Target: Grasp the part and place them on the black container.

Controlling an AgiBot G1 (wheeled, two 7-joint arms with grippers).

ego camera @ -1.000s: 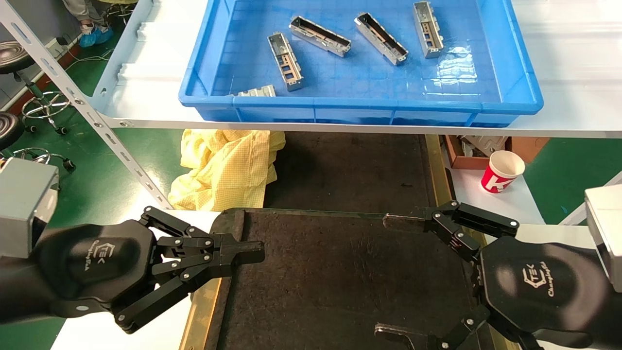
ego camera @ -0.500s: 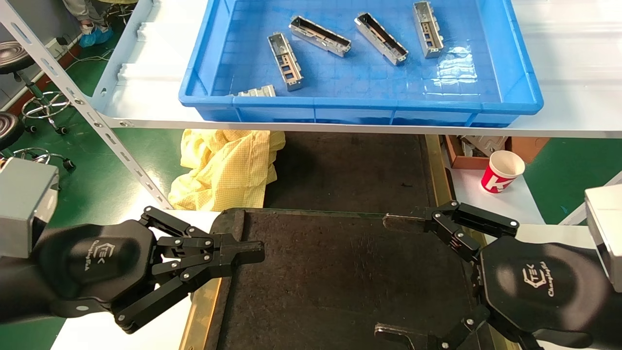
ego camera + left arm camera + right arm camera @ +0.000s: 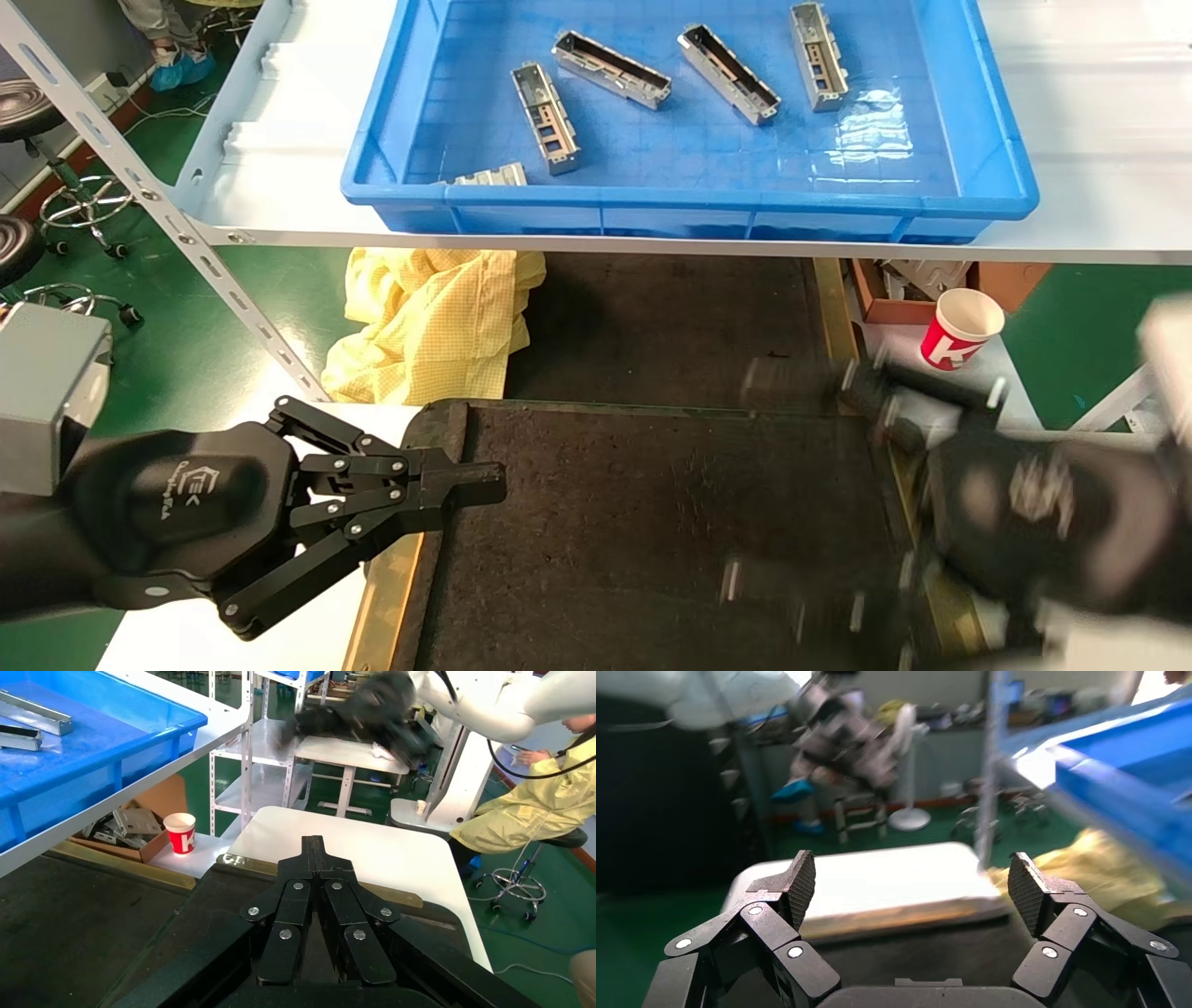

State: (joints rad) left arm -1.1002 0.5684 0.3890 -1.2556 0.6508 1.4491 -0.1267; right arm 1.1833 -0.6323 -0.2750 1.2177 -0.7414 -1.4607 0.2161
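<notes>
While our left gripper idles with jaws closed and empty, our right gripper, jaws wide and empty, seemingly heads for parts in the blue bin.

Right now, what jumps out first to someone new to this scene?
The blue bin on the white shelf, with silver parts scattered inside. Below it lies the black container, nothing on it, flanked by the shut left gripper and the wide-open right gripper. A yellow cloth lies crumpled beyond its left corner.
</notes>
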